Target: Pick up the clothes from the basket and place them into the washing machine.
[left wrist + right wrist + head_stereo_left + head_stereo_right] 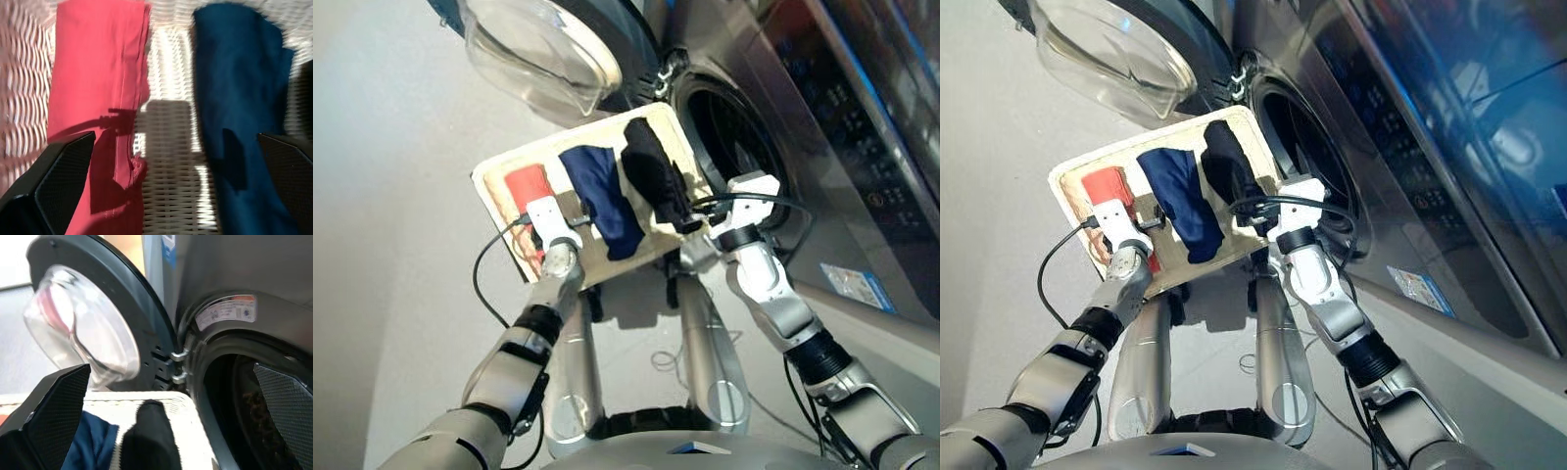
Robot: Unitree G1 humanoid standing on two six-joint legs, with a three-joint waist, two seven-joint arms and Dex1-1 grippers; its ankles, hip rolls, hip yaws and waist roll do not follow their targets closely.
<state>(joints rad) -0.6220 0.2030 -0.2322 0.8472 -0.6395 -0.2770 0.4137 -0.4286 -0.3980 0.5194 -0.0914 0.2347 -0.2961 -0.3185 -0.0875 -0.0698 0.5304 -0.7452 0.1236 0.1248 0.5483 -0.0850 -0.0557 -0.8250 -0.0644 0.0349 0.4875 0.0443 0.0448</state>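
All 3 garments lay side by side in the basket (499,171): coral-red garment (527,183), navy garment (599,196), black garment (653,172). The left gripper (161,196) hung spread wide above the coral-red and navy strips. The right gripper (171,416), also spread, faced the washing machine (234,298) and its swung-out door (543,49).

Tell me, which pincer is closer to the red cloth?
Left. The left pincer hovers over the coral-red folded cloth strip; the right pincer is across the basket, by the black cloth.
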